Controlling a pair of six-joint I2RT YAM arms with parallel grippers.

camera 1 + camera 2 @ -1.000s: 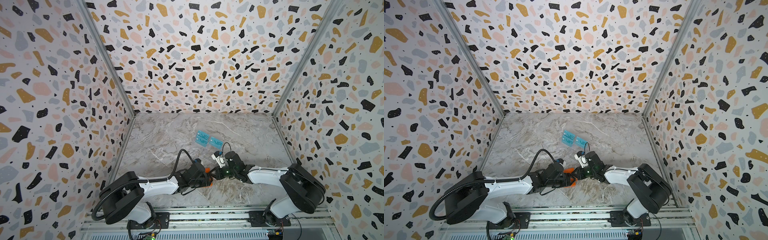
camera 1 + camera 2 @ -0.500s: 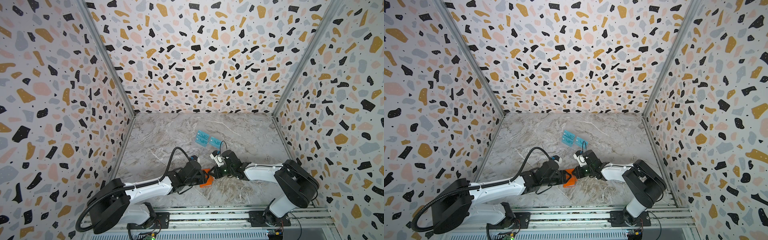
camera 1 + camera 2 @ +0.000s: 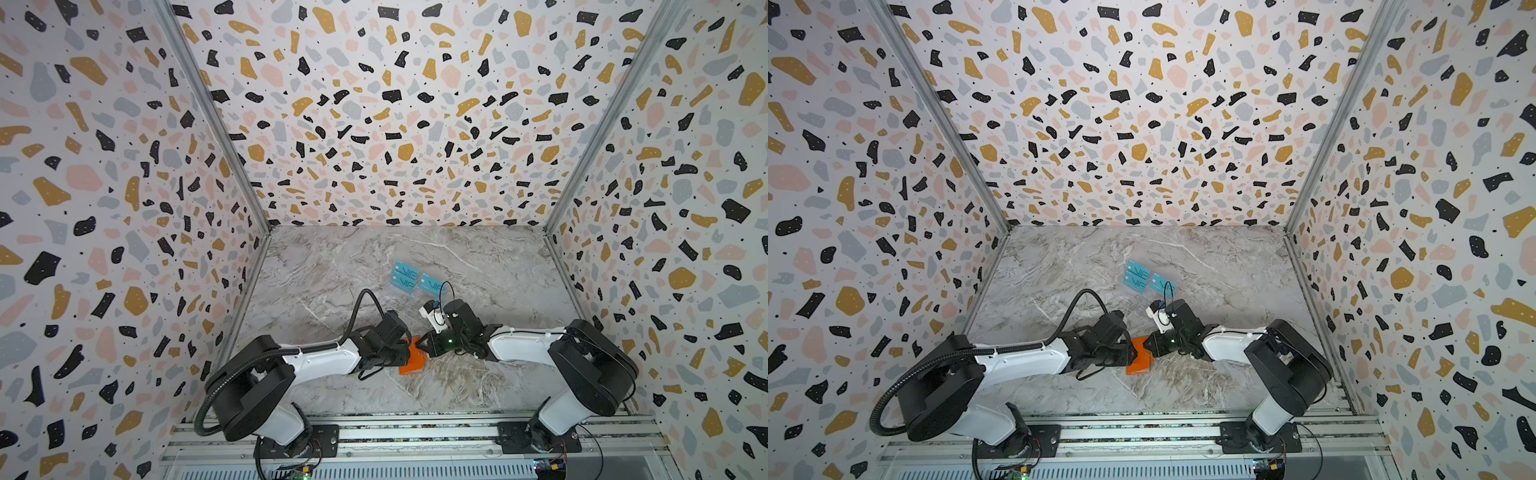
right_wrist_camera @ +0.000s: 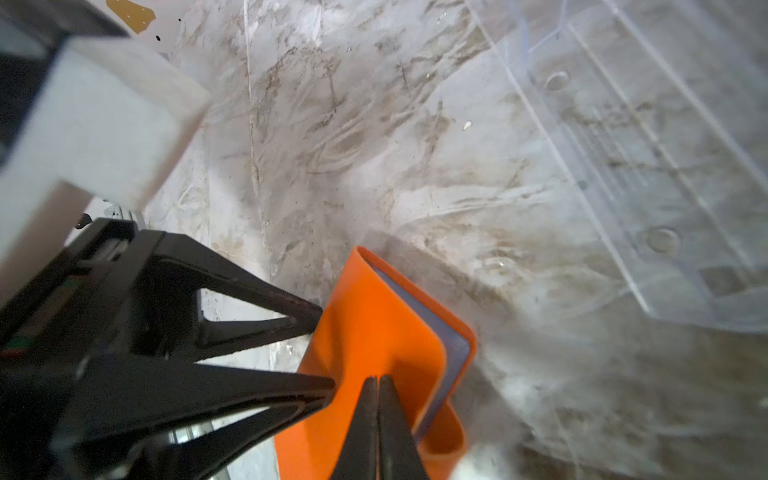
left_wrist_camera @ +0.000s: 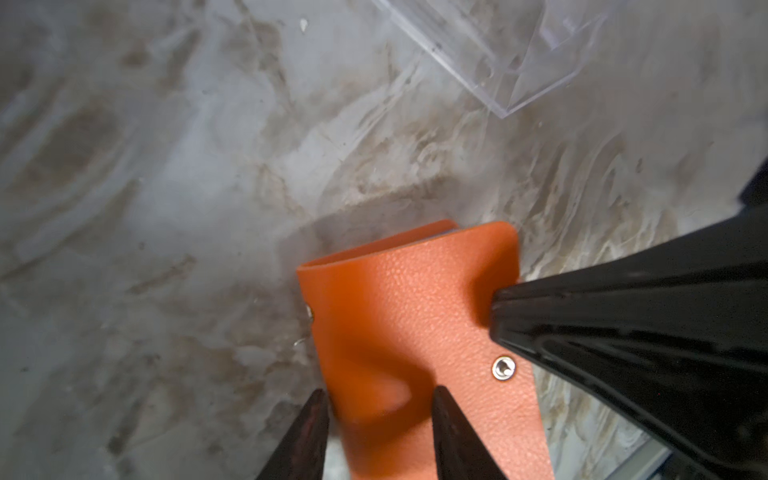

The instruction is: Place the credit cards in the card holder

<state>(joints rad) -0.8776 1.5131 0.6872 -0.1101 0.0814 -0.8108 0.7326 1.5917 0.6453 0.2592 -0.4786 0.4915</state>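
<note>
The orange card holder (image 3: 412,358) (image 3: 1139,360) lies near the front middle of the marble floor, between my two grippers. In the left wrist view its cover (image 5: 407,316) is buckled between my left gripper's (image 5: 379,399) jaws, which pinch a strip along one edge. My right gripper (image 4: 378,380) is shut, its tips pressed on the cover; clear sleeves show inside the card holder (image 4: 374,332). In both top views my left gripper (image 3: 402,353) and right gripper (image 3: 420,347) meet at the holder. Three teal VIP credit cards (image 3: 404,276) (image 3: 1136,276) stand further back.
A clear acrylic rack (image 5: 519,54) (image 4: 644,166) stands on the floor just behind the holder, with the teal cards at its far side. Terrazzo walls (image 3: 124,208) close in the left, right and back. A metal rail (image 3: 415,436) runs along the front edge.
My left jaws have narrowed onto the holder and the left arm has shifted slightly. More of the orange holder shows now. The right gripper has stayed shut at the holder.
</note>
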